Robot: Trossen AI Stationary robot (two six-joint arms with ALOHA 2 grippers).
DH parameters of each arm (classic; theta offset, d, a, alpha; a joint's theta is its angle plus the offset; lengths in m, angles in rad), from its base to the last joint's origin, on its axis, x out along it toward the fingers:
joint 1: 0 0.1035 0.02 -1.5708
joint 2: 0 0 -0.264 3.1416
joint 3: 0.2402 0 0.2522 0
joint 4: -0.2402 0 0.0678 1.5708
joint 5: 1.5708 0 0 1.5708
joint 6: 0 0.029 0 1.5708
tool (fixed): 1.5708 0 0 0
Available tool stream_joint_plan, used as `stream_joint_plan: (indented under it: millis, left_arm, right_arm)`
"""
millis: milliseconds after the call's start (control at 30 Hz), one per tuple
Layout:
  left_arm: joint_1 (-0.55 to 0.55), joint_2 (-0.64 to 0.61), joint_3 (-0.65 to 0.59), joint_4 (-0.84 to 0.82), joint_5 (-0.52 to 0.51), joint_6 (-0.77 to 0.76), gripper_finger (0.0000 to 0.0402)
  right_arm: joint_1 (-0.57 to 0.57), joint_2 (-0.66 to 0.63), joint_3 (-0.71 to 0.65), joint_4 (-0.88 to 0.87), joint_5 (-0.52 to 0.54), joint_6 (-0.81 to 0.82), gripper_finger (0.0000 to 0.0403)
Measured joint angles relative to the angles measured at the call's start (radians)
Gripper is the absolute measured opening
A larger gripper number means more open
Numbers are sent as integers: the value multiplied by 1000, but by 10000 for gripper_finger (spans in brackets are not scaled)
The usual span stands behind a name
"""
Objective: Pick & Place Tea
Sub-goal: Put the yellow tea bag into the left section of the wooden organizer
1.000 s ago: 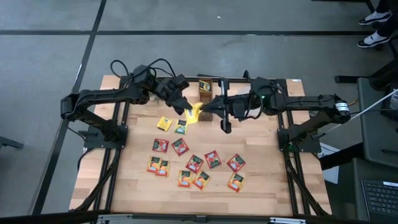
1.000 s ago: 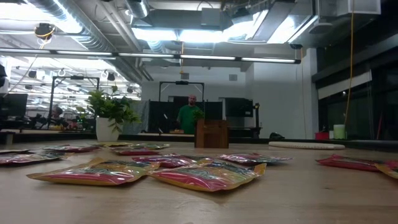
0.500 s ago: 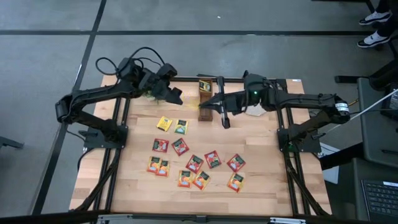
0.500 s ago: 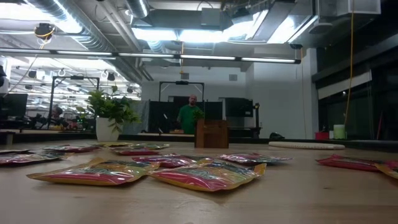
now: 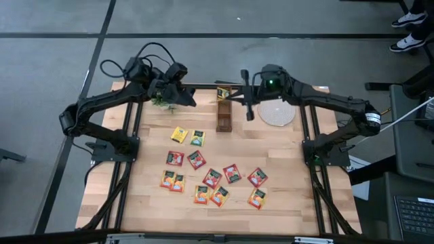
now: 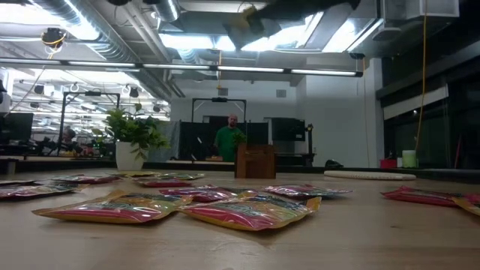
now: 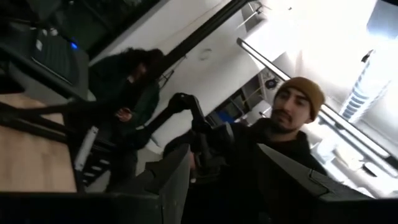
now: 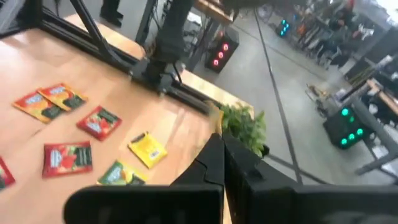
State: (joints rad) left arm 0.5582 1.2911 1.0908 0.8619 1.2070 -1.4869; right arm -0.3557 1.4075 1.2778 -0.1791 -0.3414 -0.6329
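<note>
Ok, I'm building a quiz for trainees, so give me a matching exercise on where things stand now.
Things:
1 left gripper
2 right gripper
3 round mat
4 wooden box

Places or states:
A lying flat, farthest right
B open, by the potted plant
C shut, between box and mat
D between plant and mat

Pairs: 1-B, 2-C, 3-A, 4-D

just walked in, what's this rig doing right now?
Tea sorting, mid-placement. Both arms are raised at the table's far edge: the left gripper is open and empty near the potted plant, the right gripper is shut on a yellow tea sachet, between the wooden box and the round mat. About a dozen tea sachets lie loose on the table.
</note>
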Motion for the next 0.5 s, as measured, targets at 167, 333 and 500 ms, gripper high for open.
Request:
stream_joint_plan:
  millis: [167, 333, 500]
  left_arm:
    - [31, 0, 0, -2, 0, 65, 175]
    - [57, 0, 0, -14, 0, 130, 175]
    - [76, 0, 0, -24, -1, 148, 175]
  right_arm:
    - [-70, 5, 0, -42, -27, -29, 0]
    - [-120, 47, 0, -77, -27, -59, 0]
    - [-155, 113, 0, -101, -19, -162, 0]
